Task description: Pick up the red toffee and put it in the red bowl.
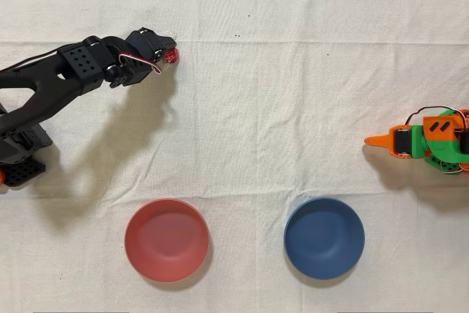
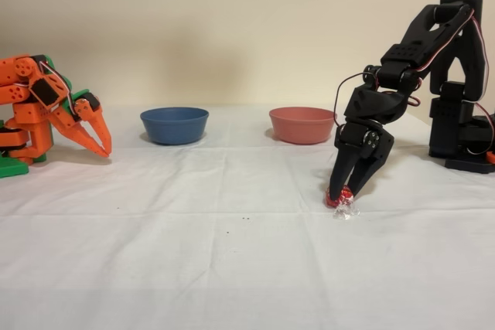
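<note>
Black arm bent low, end effector [image 2: 346,193] pointing down with its fingers narrowed around the red toffee [image 2: 341,199], which sits on the tabletop [image 2: 232,268]. Contact looks made; a firm clamp I cannot confirm. Red bowl [image 2: 302,124] stands farther back in the fixed view, open side up, ready to receive.

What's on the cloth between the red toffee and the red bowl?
Nothing: in the overhead view, bare white cloth runs from the red toffee, at the gripper tips, to the red bowl.
</note>
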### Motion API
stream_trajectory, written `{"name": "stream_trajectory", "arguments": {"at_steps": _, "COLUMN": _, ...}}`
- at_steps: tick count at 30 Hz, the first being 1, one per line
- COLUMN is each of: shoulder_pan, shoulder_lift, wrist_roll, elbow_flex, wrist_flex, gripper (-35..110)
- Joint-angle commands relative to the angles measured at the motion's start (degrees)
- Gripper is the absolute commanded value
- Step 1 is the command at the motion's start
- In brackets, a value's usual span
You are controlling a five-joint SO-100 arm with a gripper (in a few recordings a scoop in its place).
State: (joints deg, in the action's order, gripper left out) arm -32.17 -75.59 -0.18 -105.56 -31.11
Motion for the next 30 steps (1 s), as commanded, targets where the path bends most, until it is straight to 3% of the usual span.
{"name": "stream_trajectory", "arguments": {"at_steps": 1, "shoulder_pan": 0.9, "shoulder_lift": -4.4, "wrist_roll": -0.9, "elbow_flex": 0.4, "wrist_flex": -1.7, "gripper": 10}}
{"name": "stream_trajectory", "arguments": {"at_steps": 30, "shoulder_pan": 12.7, "shoulder_lift": -33.6, "wrist_roll": -7.1, "elbow_flex": -5.1, "wrist_flex": -20.0, "gripper": 8}}
